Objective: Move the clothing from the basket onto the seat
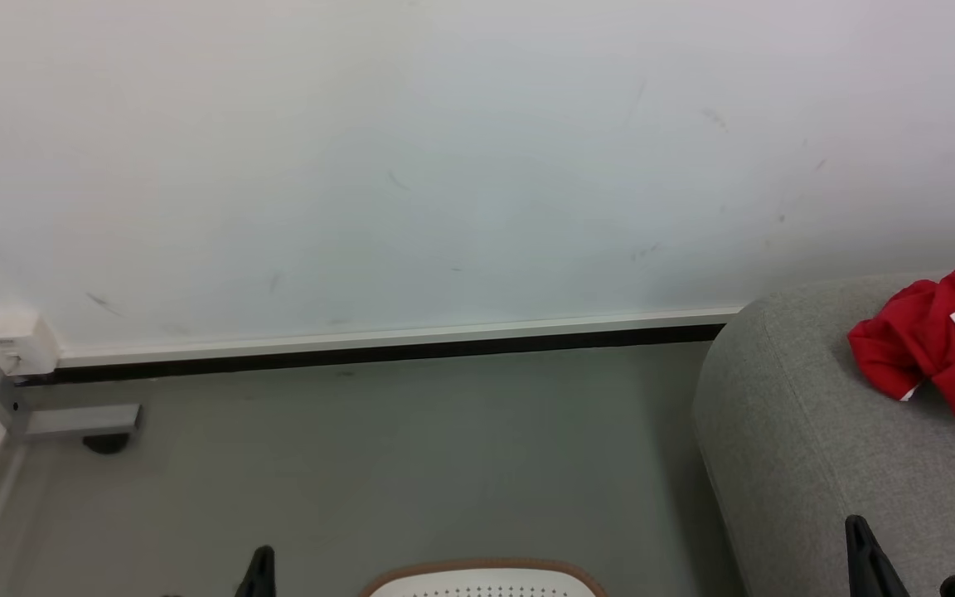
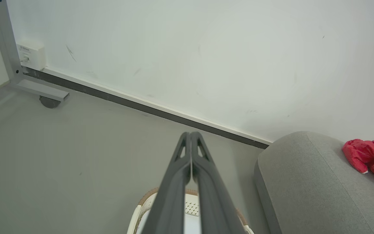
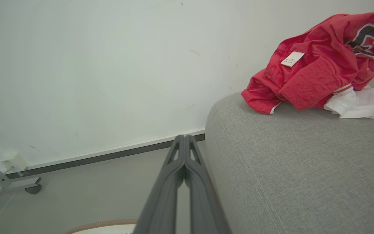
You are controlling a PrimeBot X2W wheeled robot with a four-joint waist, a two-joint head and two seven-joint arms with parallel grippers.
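The red clothing [image 1: 942, 348] with a white label lies bunched on the grey seat [image 1: 809, 448] at the right; it also shows on the seat [image 3: 297, 169] as a crumpled heap of clothing [image 3: 317, 71] with white trim. The cream basket [image 1: 484, 579] with its brown rim peeks in at the bottom centre, and under my left fingers as the basket [image 2: 148, 201]. My left gripper [image 2: 190, 134] is shut and empty, held above the basket. My right gripper [image 3: 184, 136] is shut and empty, beside the seat's rounded edge. Dark fingertips [image 1: 262, 568] rise at the lower left, and the right gripper [image 1: 859, 539] at the lower right.
A white wall [image 1: 444, 166] with a dark skirting strip [image 1: 378, 352] runs behind. A grey metal frame foot with a caster [image 1: 84, 424] and a white wall box [image 1: 17, 344] stand at the left. Grey floor [image 1: 361, 464] lies between the frame and the seat.
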